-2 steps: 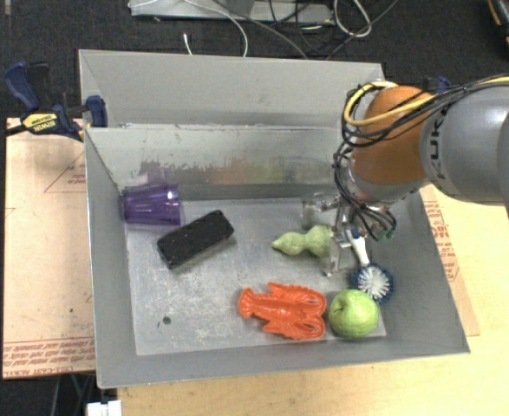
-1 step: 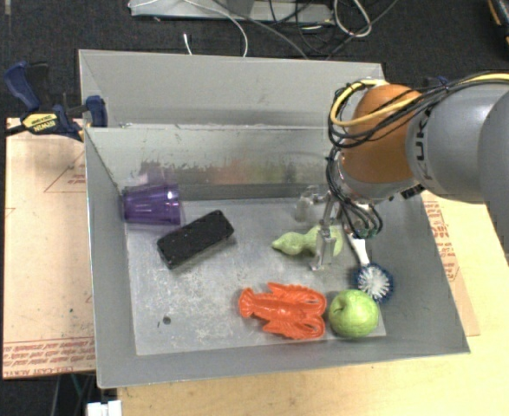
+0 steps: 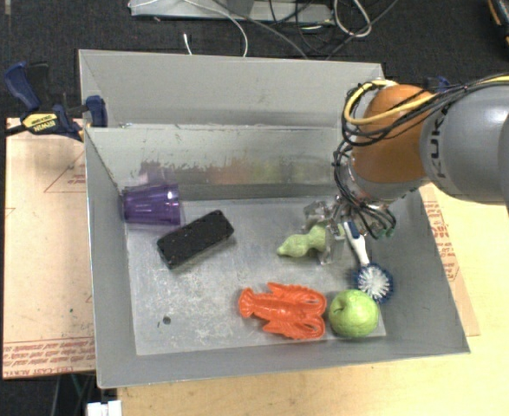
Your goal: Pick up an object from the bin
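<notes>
Nearest you, by the front wall of the bin (image 3: 237, 362), sit a green apple (image 3: 353, 314) and, just to its left in the view, an orange lobster (image 3: 284, 309); the two touch or nearly so. Just behind the apple lies a brush (image 3: 375, 282) with a blue and white head, its white handle running back toward the claw (image 3: 330, 225). You'll find the claw low over the right half of the floor. A small pale green toy (image 3: 297, 246) lies right at its left side, touching it or almost; you cannot tell which. How far the claw is open you cannot tell either, nor whether it has hold of anything. Well off to the left lie a black block (image 3: 195, 238) and, behind it near the back wall, a purple cup (image 3: 150, 204) on its side.
</notes>
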You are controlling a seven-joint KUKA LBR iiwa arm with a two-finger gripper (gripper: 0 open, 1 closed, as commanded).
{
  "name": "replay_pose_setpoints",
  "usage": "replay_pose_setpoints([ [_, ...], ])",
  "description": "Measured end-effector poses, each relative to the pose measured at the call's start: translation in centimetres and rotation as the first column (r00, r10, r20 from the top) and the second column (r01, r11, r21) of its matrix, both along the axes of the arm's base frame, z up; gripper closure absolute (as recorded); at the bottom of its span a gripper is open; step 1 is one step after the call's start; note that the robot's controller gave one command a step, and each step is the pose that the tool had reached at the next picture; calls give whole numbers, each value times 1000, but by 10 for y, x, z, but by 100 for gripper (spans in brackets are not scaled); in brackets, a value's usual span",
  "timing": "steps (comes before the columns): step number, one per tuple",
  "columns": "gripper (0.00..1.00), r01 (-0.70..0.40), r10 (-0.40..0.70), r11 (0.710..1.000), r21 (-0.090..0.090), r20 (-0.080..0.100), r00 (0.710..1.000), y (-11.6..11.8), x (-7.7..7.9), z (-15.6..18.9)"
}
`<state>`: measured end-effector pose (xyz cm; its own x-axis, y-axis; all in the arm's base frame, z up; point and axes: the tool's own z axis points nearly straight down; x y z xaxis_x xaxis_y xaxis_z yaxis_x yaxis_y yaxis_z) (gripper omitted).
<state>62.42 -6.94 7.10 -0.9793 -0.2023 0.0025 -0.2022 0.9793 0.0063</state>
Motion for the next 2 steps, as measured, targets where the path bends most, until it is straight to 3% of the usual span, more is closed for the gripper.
replay_pose_setpoints([
  [1,100,-1,1,1000,0,0,1000,0,0,0],
  [2,100,-1,1,1000,0,-4,1000,1,-1,24],
])
